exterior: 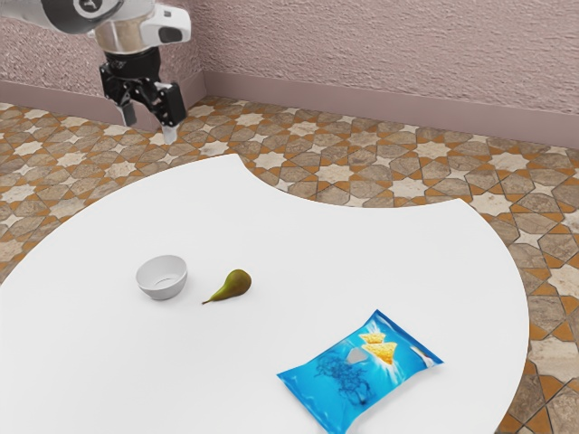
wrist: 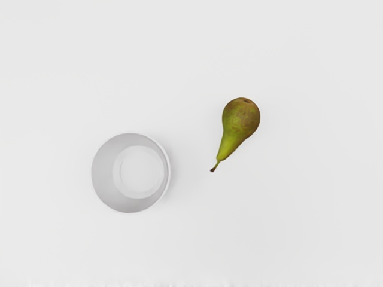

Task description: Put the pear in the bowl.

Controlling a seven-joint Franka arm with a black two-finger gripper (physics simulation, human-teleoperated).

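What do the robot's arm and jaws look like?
The arm is rounded, white and light grey, with a beige-grey collar and a dark round cap bearing a pale mark. The jaws are black and angular, with pale tips.

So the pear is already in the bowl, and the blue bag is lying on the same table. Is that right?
Not quite: the pear is outside the bowl, lying beside it with a gap between them, as both the exterior view and the wrist view show. The blue bag does lie on the same table.
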